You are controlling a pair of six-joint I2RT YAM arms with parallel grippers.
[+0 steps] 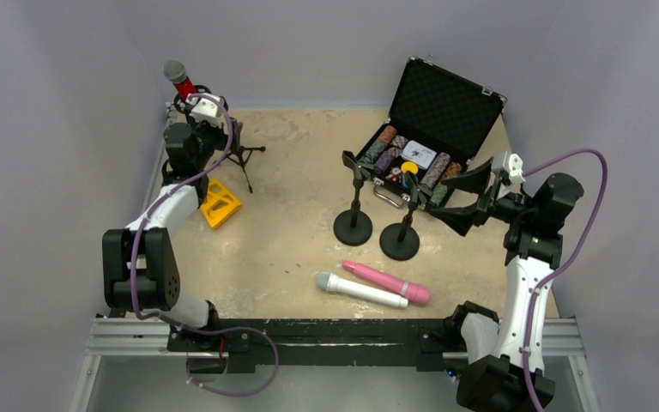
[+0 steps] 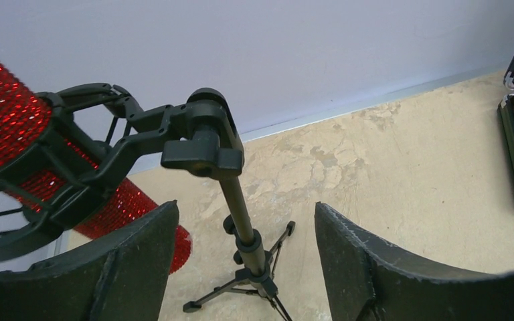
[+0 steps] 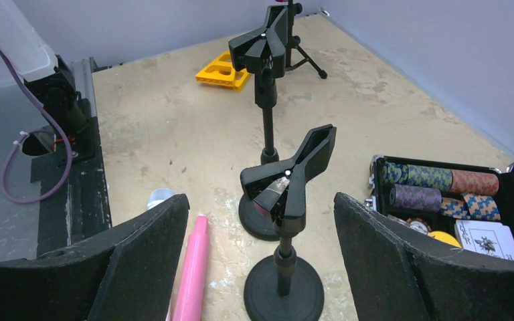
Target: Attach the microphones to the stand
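Microphones from above: white microphone (image 1: 360, 290) and pink microphone (image 1: 386, 282) lie side by side near the arms, plain and smooth. They are probably light, rigid and slippery, best pinched mid-barrel. Left wrist: left gripper (image 2: 244, 221) gapes empty beside the tripod stand (image 2: 237, 200), which holds the glittery red microphone (image 2: 7, 107). Right wrist: right gripper (image 3: 261, 207) is spread wide before two empty clamp stands (image 3: 288, 180).

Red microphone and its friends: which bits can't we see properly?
Red microphone: left wrist view, head cut off by the left edge.
White microphone: right wrist view, only its tip shows past the right end effector.
Pink microphone: right wrist view, cut off by the bottom edge.
Card in the case: top view, too small to read.
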